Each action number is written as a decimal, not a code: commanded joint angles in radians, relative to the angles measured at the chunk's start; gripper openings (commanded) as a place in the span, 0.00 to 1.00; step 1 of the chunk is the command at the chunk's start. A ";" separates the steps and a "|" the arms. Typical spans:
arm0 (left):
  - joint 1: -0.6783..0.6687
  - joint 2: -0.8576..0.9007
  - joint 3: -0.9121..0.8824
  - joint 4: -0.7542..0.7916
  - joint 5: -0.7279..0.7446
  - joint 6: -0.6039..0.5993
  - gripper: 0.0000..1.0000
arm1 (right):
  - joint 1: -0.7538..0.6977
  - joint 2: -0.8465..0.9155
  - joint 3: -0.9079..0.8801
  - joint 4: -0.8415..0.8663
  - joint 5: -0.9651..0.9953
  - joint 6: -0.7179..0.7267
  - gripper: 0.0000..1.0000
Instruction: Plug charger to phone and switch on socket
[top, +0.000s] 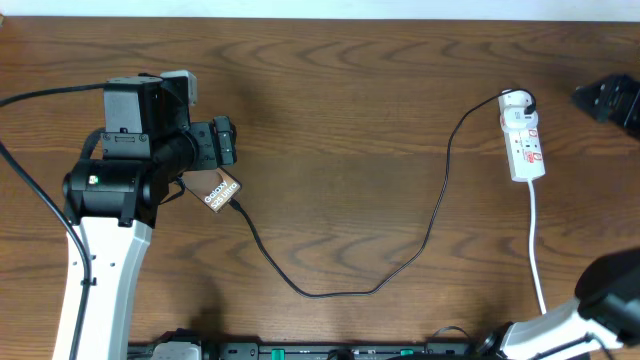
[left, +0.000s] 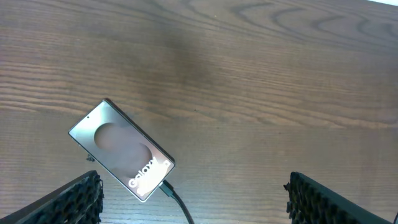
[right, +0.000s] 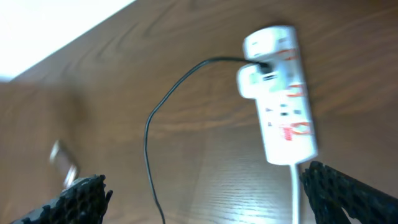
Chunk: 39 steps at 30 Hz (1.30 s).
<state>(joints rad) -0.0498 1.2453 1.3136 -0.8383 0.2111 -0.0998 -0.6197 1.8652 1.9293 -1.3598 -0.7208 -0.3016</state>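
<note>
The phone lies flat and tilted on the wooden table, just below my left gripper. In the left wrist view the phone shows its "Galaxy" lettering and brownish oval. The charger cable has its connector tip in the phone's lower end. It loops across the table to a white plug in the far end of the white socket strip. My left gripper is open and empty above the phone. My right gripper is open and empty, hovering high above the strip.
The strip's white cord runs toward the table's front edge. A dark part of the right arm shows at the right edge, right of the strip. The right wrist view is blurred. The left arm body covers the table's left part.
</note>
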 joint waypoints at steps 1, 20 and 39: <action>-0.002 -0.004 0.006 0.002 0.006 0.013 0.91 | 0.000 0.098 0.000 -0.051 -0.191 -0.306 0.99; -0.002 -0.004 0.004 0.001 0.006 0.013 0.91 | 0.019 0.330 -0.001 0.106 -0.006 -0.252 0.99; -0.002 -0.004 0.004 0.001 0.006 0.013 0.91 | 0.106 0.340 -0.148 0.305 0.072 -0.067 0.99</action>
<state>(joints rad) -0.0498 1.2453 1.3136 -0.8375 0.2111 -0.0998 -0.5228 2.1872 1.8172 -1.0779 -0.6609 -0.4252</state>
